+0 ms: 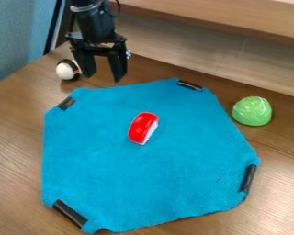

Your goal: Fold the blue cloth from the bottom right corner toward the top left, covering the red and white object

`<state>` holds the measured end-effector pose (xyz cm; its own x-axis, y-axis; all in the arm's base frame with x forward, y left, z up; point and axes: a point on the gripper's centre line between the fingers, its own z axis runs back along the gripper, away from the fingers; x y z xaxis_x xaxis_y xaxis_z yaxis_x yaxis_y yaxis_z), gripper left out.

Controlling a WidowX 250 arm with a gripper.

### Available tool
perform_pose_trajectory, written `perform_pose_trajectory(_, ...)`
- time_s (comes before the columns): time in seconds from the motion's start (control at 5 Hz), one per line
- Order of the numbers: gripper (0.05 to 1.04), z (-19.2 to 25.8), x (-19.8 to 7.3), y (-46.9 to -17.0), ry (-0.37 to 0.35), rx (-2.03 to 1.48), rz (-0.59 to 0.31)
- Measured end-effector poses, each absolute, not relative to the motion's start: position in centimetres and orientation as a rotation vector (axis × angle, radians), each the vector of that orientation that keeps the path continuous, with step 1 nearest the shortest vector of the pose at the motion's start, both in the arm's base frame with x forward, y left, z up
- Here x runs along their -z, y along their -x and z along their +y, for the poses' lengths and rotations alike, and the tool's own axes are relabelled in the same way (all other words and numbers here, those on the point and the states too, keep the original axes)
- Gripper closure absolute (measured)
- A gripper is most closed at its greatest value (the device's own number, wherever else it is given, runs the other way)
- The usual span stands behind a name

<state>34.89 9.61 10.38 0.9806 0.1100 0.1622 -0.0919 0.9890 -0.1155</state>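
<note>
Gripper (pixel 103 78), fingers spread wide, hangs just beyond 1 blue cloth (pixel 143 174) bearing 1 red-and-white piece (pixel 143 128).

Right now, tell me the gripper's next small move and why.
I'd probably ease the open, empty gripper forward over the blue cloth toward the red-and-white toy, without lowering yet: it hangs near the cloth's back edge, and the toy lies nearer the middle.

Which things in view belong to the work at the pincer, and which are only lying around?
Probably in the work:
open black pincer
red-and-white toy sushi on the cloth
blue cloth with black corner pieces

Probably just lying about:
white-and-black ball
green rounded toy
</note>
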Motion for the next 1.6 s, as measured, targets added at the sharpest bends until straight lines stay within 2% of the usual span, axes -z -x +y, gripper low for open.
perform_pose_trajectory(0.2,0.083,9.5,-9.1,-34.7,0.120,-0.110,-0.129)
perform_pose_trajectory(0.8,0.083,2.2,-10.5,-37.2,0.171,0.024,-0.140)
perform_pose_trajectory(1.0,0.083,-1.6,-9.2,-36.4,0.198,0.073,-0.104)
perform_pose_trajectory(1.6,0.083,-10.5,-7.6,-32.6,0.236,0.187,-0.096)
